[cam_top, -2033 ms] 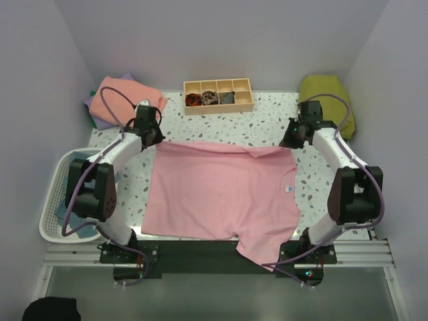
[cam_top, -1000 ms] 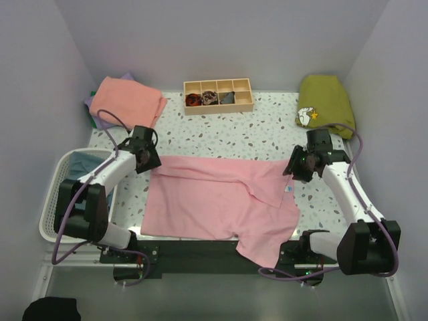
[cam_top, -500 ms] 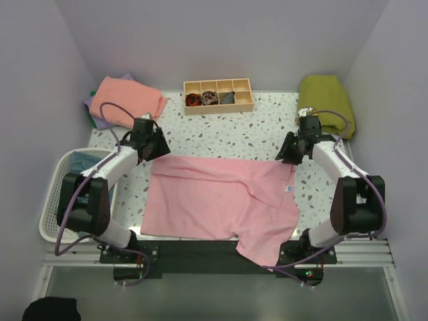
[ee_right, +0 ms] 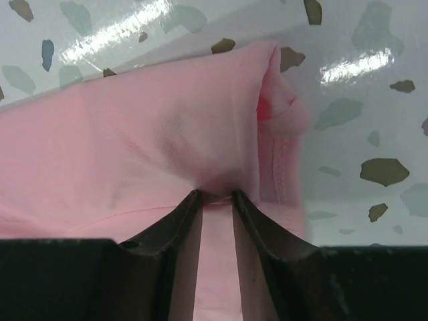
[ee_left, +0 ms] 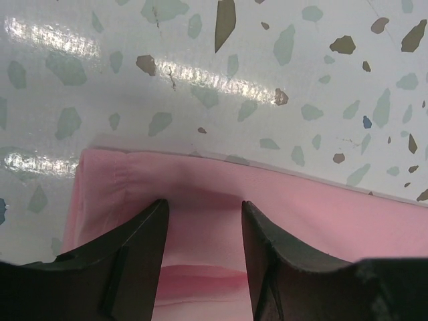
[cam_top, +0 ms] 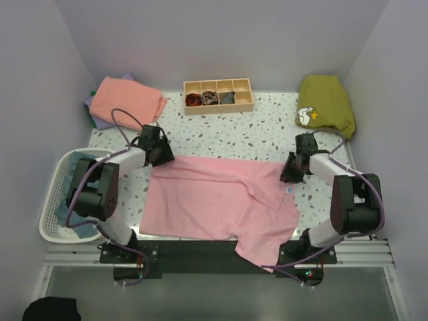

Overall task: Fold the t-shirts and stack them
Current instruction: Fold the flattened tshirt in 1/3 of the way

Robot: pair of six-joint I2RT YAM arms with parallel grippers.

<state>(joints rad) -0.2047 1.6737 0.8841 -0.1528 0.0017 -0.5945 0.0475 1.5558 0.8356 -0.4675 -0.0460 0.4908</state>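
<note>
Speckled table (cam_top: 267, 130) carries pink t-shirt (cam_top: 214, 200), wooden tray (cam_top: 219, 107).

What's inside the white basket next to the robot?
Some blue-green cloth lies inside the white basket. The left arm reaches across the basket, so whatever else is inside stays hidden.

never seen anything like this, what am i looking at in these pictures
Two robot arms are bolted at the near edge of a speckled table. The wide picture looks down from above; the close-ups come from a camera on each wrist. A pink t-shirt lies on it, its far edge folded over. Behind sit a wooden tray, a folded salmon shirt and an olive garment; a white basket stands left. The left tool is open over one far corner; the right tool is partly open over the other.
</note>
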